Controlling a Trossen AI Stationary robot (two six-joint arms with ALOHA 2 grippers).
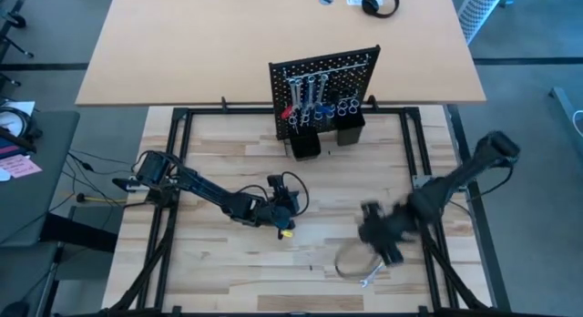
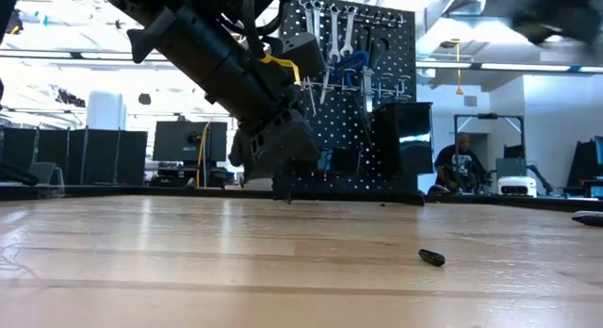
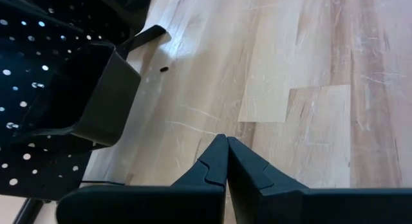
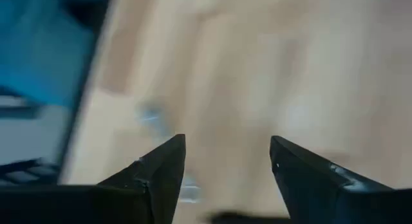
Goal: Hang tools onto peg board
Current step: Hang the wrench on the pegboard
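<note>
Peg board stands upright at the far edge of the wooden table, middle of the scene, black w/ rows of holes. Silver wrenches hang in a row on it, blue-handled tools below them, something red at the board's left side. Two black cups sit at its base.

Left gripper is low over the table, left of center, fingers pressed together, nothing between them. In the low view that arm slants down in front of the board w/ its tip just above the wood. A small yellow bit shows on that arm's wrist from above; can't tell what it is.

Right gripper is over the table's near right part, blurred, fingers spread wide apart, nothing held. Just beside it on the table lies a silver wrench, w/ a thin curved loop next to it; can't tell what the loop is.

A small dark piece lies alone on the wood, well apart from the board. A person sits in the room behind.
</note>
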